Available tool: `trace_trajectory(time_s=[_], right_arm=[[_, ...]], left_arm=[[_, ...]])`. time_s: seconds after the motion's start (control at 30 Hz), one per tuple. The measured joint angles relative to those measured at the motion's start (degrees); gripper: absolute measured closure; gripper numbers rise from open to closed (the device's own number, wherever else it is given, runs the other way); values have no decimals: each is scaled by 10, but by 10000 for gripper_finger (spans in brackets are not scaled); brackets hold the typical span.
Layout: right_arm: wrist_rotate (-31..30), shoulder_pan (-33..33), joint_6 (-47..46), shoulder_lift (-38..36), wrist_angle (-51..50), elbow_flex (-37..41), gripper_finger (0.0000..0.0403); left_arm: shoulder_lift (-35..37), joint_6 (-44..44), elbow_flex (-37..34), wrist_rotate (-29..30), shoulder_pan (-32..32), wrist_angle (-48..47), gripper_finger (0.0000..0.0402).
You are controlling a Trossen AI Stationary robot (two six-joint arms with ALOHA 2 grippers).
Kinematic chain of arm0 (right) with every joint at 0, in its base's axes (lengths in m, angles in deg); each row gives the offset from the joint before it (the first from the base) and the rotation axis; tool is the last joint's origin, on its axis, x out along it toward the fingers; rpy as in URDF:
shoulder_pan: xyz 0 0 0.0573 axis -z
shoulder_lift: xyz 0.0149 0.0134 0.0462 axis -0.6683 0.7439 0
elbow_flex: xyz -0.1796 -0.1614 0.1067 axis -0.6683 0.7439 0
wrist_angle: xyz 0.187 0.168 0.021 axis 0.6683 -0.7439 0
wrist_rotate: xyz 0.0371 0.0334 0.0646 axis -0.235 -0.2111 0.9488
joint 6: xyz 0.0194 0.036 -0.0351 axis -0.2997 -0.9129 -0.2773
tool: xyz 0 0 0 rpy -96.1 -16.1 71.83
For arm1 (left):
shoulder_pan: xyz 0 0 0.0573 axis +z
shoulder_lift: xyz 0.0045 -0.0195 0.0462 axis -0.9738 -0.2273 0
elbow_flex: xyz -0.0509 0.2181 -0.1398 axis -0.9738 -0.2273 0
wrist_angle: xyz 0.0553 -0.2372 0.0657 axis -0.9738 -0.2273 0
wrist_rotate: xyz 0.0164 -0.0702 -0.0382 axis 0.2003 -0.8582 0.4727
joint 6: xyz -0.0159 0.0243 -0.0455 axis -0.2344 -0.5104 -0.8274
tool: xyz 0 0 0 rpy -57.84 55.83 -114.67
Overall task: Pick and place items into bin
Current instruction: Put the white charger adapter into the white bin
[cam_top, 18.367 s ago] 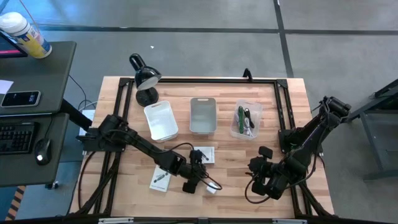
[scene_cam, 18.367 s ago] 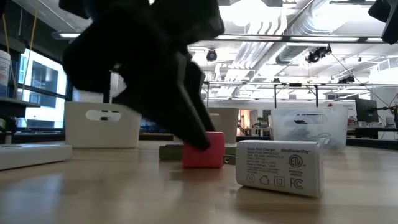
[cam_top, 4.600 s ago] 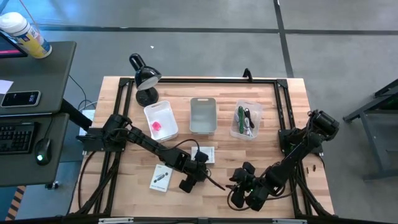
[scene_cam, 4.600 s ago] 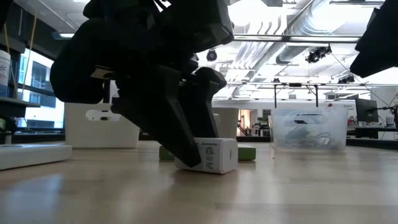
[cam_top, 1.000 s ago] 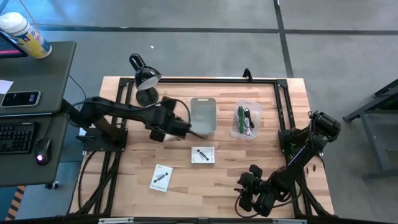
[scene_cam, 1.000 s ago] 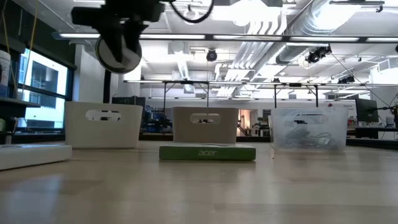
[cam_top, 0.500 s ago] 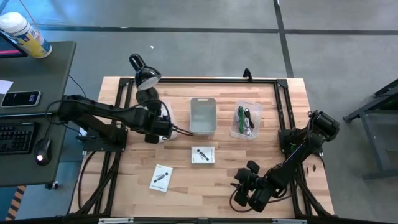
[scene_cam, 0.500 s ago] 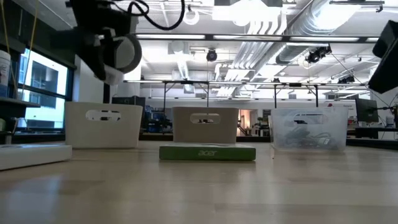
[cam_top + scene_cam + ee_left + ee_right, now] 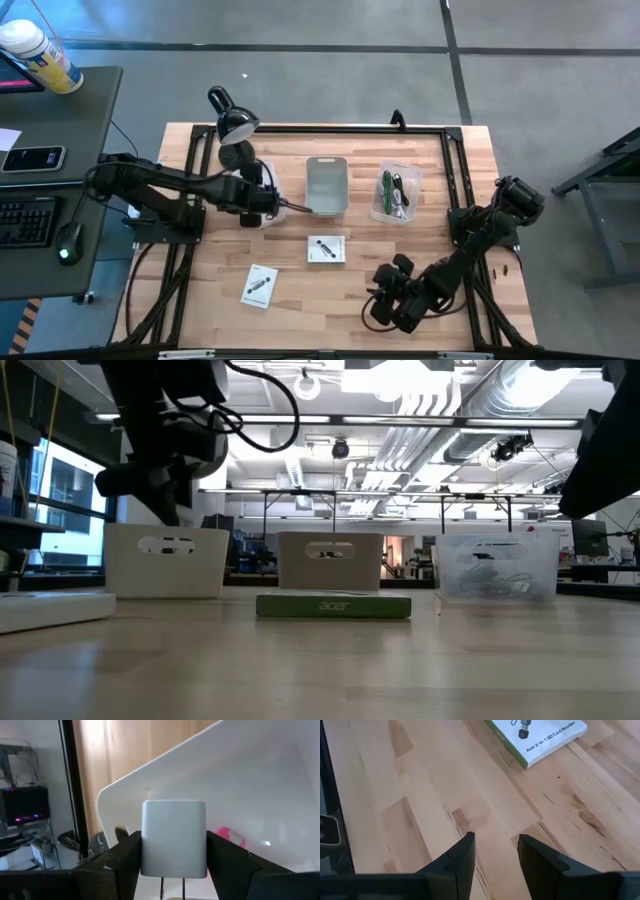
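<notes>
The white cube (image 9: 174, 838) is clamped between the two fingers (image 9: 122, 862) of the left gripper (image 9: 258, 200), which hangs above the white bin (image 9: 262, 193) at the back left of the table (image 9: 350, 290). In the left wrist view the cube's two metal prongs point back toward the wrist and its flat face is turned toward the bin's open inside, where a pink cube (image 9: 229, 836) lies on the floor. The bin's rim curves just beyond the held cube.

Beside the white bin stands a grey bin (image 9: 326, 184), and further right a clear bin (image 9: 395, 192) holding green, black and white cords (image 9: 393, 192). The three stand in a row along the back of the table, their long sides running front to back; in the low view the left arm is above the white bin (image 9: 166, 560). A black lamp (image 9: 232, 125) sits at the back corner, just behind the white bin.

Two flat packets lie on the open wood in front of the bins: one packet (image 9: 326, 249) in the middle, its long side across the table, and another packet (image 9: 259, 285) nearer the front left, tilted.

The right gripper (image 9: 388, 297) hovers low over bare wood at the front right, its fingers (image 9: 462, 855) slightly apart and empty, with the corner of the middle packet (image 9: 542, 737) ahead of it.
</notes>
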Motion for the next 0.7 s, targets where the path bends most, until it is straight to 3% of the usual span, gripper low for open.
trace_trajectory(time_s=[0.43,0.7], right_arm=[[1,19,0,0,4,0,263],[-6,19,0,0,4,0,263]], left_arm=[[0,19,0,-91,74,6,213],[0,30,0,-97,73,22,206]])
